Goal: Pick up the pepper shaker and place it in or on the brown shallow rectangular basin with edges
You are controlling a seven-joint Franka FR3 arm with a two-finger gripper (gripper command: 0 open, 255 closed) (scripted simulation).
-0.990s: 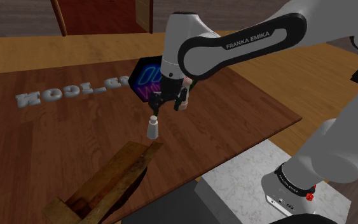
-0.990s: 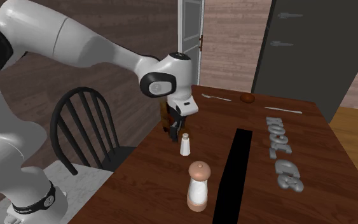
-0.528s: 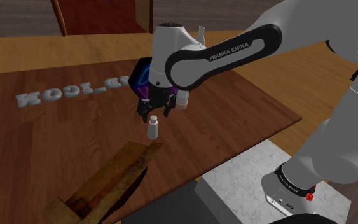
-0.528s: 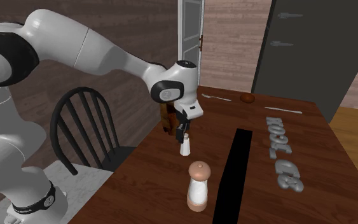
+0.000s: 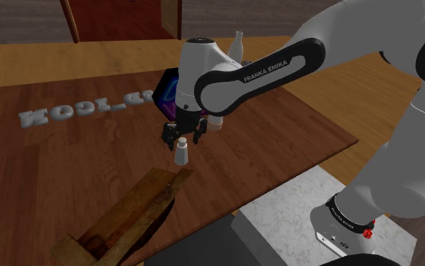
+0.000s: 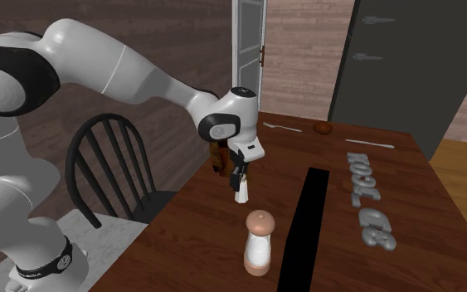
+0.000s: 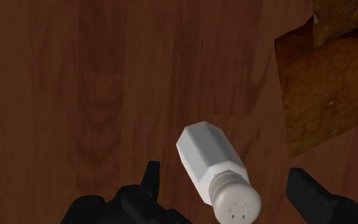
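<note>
A small white shaker [image 5: 180, 156] [image 6: 241, 194] stands upright on the dark wooden table [image 5: 67, 162]. My black gripper [image 5: 180, 139] [image 6: 238, 176] hangs just above it, open. In the wrist view the shaker [image 7: 210, 163] sits between the two fingers [image 7: 151, 186], nearer the left one, and neither touches it. The brown wooden basin [image 5: 131, 215] lies at the table's near corner in the shoulder view, a short way beyond the shaker toward the lower left. Its rough brown edge [image 7: 327, 83] also appears beside the shaker in the wrist view.
A tall mill [image 6: 258, 242] with a wooden top stands close to the shaker. A black box with neon markings [image 5: 169, 91] [image 6: 306, 224] and grey 3D letters [image 5: 75, 109] [image 6: 364, 199] lie further along the table. A black chair [image 6: 111, 166] stands beside the table.
The gripper has moved toward the shoulder view's left and come down over the shaker's top. Its fingers have stayed open, and the shaker has not moved.
</note>
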